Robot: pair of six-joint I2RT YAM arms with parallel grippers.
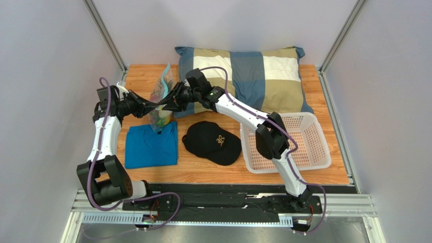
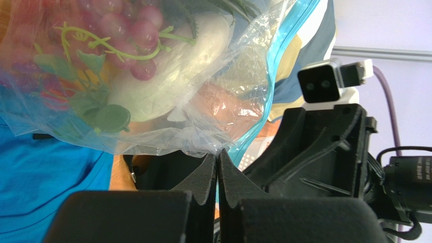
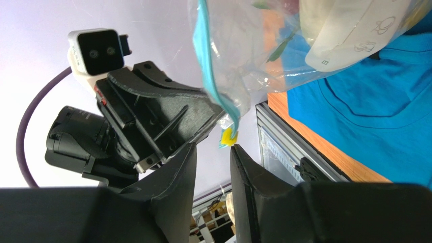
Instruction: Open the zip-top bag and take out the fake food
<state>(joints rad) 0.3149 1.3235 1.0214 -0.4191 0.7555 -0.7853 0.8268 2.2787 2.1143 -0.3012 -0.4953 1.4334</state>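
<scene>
zip-top bag, fake food inside, white basket nr cap

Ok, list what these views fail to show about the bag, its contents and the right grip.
Zip open or shut: top view, the zip-top bag is too small and both arms cover part of it.
Contents: left wrist view, the fake food is cut by the top edge and blurred through wrinkled plastic.
Contact: right wrist view, the right gripper stands open near the yellow tab; touching or not is unclear from this angle.
</scene>
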